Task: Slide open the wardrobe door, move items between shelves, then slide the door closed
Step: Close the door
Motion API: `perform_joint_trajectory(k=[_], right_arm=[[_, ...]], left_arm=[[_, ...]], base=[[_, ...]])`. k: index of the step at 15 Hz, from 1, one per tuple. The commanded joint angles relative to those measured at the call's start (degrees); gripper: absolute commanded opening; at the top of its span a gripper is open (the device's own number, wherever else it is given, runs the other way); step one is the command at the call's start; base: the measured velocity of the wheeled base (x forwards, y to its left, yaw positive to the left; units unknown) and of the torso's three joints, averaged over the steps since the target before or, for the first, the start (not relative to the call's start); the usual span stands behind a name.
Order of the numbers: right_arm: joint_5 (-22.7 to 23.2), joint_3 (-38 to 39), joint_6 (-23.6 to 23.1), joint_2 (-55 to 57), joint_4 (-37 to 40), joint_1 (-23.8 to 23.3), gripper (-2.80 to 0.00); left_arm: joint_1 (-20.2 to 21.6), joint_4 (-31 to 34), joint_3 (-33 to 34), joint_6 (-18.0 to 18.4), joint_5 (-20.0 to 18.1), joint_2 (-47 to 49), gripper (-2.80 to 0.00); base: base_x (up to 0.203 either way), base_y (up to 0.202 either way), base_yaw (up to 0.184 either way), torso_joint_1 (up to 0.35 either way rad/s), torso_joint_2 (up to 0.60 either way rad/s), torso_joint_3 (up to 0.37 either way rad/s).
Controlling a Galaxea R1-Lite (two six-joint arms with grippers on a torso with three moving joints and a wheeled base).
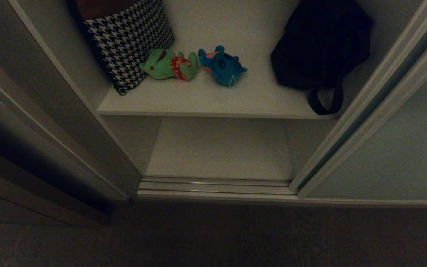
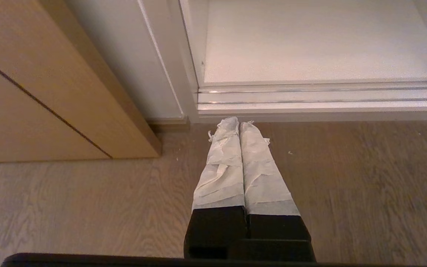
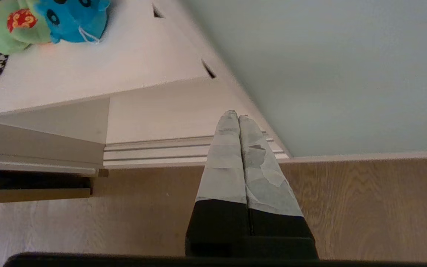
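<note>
Plush toys: two, a green plush toy (image 1: 169, 65) with a red spot and a blue plush toy (image 1: 222, 66) with a pink patch, lying side by side near the middle of the upper shelf (image 1: 206, 102), just apart from each other.
Shelves: two in view, the upper one carrying everything, the lower shelf (image 1: 221, 150) bare beneath it.
Sliding wardrobe door: one pale grey-green panel (image 1: 395, 148), slid to the right, leaving the opening uncovered; off-white frame edge running diagonally beside the shelves.
Cushions: one houndstooth cushion (image 1: 130, 37), propped at the back left corner of the upper shelf, touching the green toy.
Bags: one black bag (image 1: 321, 44) at the right end of the upper shelf, well apart from the blue toy, strap loop reaching just to the front edge.
Floor track: two metal rails (image 1: 213, 185) along the front of the lower shelf.
Left gripper (image 2: 238, 122): fingers pressed together, empty, over the wood floor (image 2: 87, 207) just short of the track, beside brown wooden panelling (image 2: 32, 92).
Right gripper (image 3: 235, 115): fingers together, empty, low before the lower shelf, near the door's edge.
Cut off: cushion top and bag top beyond the head view's edge; neither arm in the head view.
</note>
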Motion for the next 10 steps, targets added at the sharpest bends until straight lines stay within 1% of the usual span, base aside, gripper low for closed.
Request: perform_joint_trajectory(k=[1, 5, 7, 10], right_arm=[[0.1, 0.6, 0.0, 2.5, -1.5, 0.6, -2.80], [-0.1, 0.7, 0.0, 6.1, -6.4, 1.3, -2.80], [-1.2, 0.2, 0.0, 7.9, -8.7, 2.0, -2.80], [-2.2, 0.1, 0.0, 9.3, -9.9, 3.1, -2.80]], left_arm=[[0.0, 0.0, 0.0, 0.0, 0.0, 0.1, -2.80], [0.0, 0.0, 0.0, 0.0, 0.0, 0.1, -2.80], [0.0, 0.0, 0.0, 0.0, 0.0, 0.1, -2.80], [0.0, 0.0, 0.0, 0.0, 0.0, 0.1, -2.80]], base=[[0.000, 0.000, 0.000, 0.000, 0.00, 0.000], [0.000, 0.000, 0.000, 0.000, 0.00, 0.000], [0.000, 0.000, 0.000, 0.000, 0.00, 0.000], [0.000, 0.000, 0.000, 0.000, 0.00, 0.000]])
